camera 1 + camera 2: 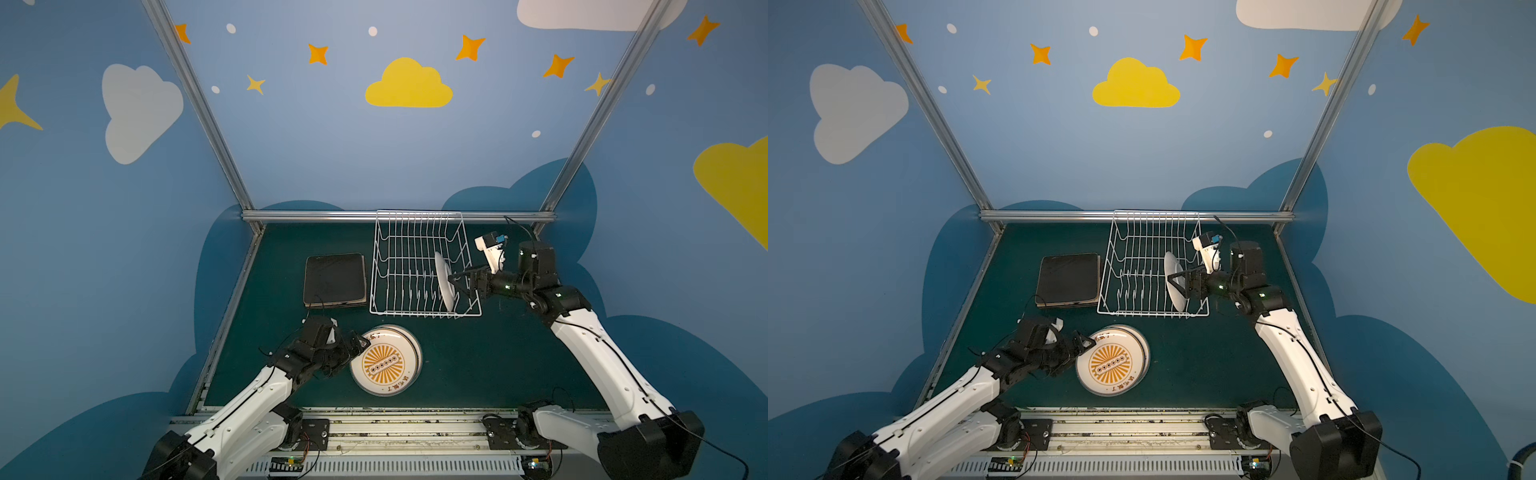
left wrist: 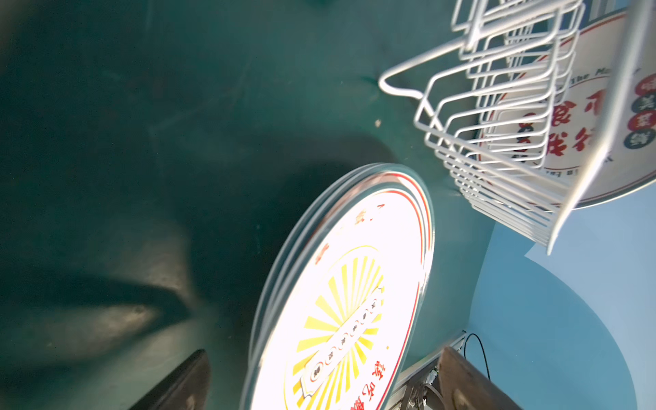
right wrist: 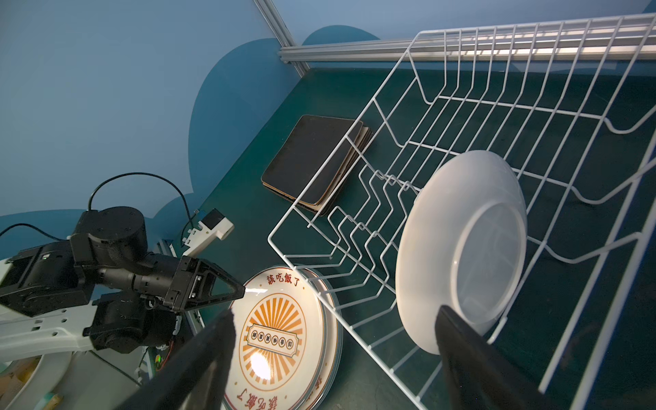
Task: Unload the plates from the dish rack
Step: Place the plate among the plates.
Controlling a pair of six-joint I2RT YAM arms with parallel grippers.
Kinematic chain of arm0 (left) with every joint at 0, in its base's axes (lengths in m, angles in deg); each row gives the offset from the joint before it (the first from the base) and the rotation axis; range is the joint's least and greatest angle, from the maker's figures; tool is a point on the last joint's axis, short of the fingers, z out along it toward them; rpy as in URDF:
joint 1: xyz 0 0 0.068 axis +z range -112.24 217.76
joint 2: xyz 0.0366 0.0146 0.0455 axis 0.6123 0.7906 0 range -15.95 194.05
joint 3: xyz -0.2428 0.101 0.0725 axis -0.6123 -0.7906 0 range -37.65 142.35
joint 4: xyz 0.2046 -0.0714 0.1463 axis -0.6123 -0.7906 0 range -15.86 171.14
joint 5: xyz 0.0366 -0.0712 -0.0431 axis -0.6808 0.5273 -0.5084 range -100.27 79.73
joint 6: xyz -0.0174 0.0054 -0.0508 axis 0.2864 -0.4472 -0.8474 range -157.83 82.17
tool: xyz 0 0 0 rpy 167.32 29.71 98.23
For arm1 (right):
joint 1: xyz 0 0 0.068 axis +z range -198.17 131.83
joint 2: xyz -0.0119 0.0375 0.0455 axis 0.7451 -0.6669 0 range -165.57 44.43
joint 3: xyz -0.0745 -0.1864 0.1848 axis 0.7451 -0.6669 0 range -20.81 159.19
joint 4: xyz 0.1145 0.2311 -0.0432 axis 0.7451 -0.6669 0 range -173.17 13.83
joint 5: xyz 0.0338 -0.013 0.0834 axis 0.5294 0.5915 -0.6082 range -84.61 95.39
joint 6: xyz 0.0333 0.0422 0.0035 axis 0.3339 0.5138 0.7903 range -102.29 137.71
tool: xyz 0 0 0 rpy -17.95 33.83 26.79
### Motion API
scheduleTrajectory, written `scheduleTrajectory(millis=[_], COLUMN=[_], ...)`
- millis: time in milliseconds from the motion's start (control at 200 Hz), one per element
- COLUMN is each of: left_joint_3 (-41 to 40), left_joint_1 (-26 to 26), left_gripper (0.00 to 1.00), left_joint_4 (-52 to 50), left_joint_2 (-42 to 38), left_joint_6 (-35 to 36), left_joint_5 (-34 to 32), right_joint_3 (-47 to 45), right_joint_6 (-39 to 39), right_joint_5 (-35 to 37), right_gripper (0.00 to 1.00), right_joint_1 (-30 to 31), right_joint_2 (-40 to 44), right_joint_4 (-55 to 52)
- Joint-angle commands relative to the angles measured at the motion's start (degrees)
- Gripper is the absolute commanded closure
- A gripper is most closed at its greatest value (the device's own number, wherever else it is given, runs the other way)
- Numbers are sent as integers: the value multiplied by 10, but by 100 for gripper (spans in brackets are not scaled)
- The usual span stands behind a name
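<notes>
We see the dish rack [image 1: 405, 266] at the far middle of the table [image 1: 498, 365], one round white plate [image 1: 442, 282] standing on edge near its right end. The right end effector [image 1: 453, 283] gapes wide at that plate's back, gripping nothing; contact we cannot judge. The left end effector [image 1: 360, 348], open and empty, sits at the left rim of the stacked round plates [image 1: 386, 361] on the near side of the rack. The square plates [image 1: 334, 280] lie stacked, black backs up, left of the rack.

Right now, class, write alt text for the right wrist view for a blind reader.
A round white plate stands on edge in a white wire dish rack; stacked orange-printed round plates and black square plates lie outside.
</notes>
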Motion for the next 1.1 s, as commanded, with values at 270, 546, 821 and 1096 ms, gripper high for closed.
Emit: scheduleTrajectory(millis=[270,546,821,1096], left_joint_3=[66,96,111,87], left_joint_1=[-1,-1,2,2], left_gripper=[1,1,1,22], left_joint_4=[-22,-60,-192,-139], left_joint_2=[8,50,20,42], left_joint_6=[31,51,95,92], left_joint_5=[-18,11,-22,28], right_joint_3=[16,19,17,22], right_joint_6=[1,7,5,12], right_joint_5=[6,4,5,-2], right_gripper=[12,12,12,12], right_joint_1=[3,2,2,2], right_joint_2=[-7,-13,-13,-24], right_joint_4=[-11,-11,-11,-7])
